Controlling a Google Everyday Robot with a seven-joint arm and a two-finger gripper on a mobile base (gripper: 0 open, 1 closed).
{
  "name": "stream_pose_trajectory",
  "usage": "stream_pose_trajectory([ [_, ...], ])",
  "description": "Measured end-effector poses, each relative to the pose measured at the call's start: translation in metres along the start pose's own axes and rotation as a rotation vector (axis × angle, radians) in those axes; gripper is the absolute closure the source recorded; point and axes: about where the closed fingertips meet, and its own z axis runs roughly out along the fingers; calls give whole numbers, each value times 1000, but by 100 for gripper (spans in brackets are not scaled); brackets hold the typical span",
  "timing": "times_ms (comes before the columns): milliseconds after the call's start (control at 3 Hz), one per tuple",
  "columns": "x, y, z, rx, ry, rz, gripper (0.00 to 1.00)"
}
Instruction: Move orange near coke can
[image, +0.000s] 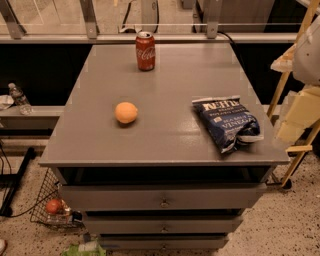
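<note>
The orange (126, 112) lies on the grey table top (170, 80), left of the middle and towards the front. The coke can (145, 50) stands upright near the far edge, well behind the orange and slightly to its right. My gripper (296, 122) hangs at the right edge of the view, beyond the table's right side. It is far from both the orange and the can and holds nothing that I can see.
A dark blue chip bag (228, 122) lies at the front right of the table. Drawers (162, 200) sit under the top. A wire basket with a reddish fruit (53, 206) is on the floor at left. A water bottle (20, 98) stands on a left ledge. A wooden frame (287, 75) stands at right.
</note>
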Motion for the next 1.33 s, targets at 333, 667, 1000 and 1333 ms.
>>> stream_pose_trajectory([
  [333,0,0,0,0,0,0,0],
  [667,-15,-4,6,-11,-78,2,0],
  [1000,-61,-24,23,-46,-268,-1,0],
  [1333,-115,-28,35,-61,-441,20,0],
])
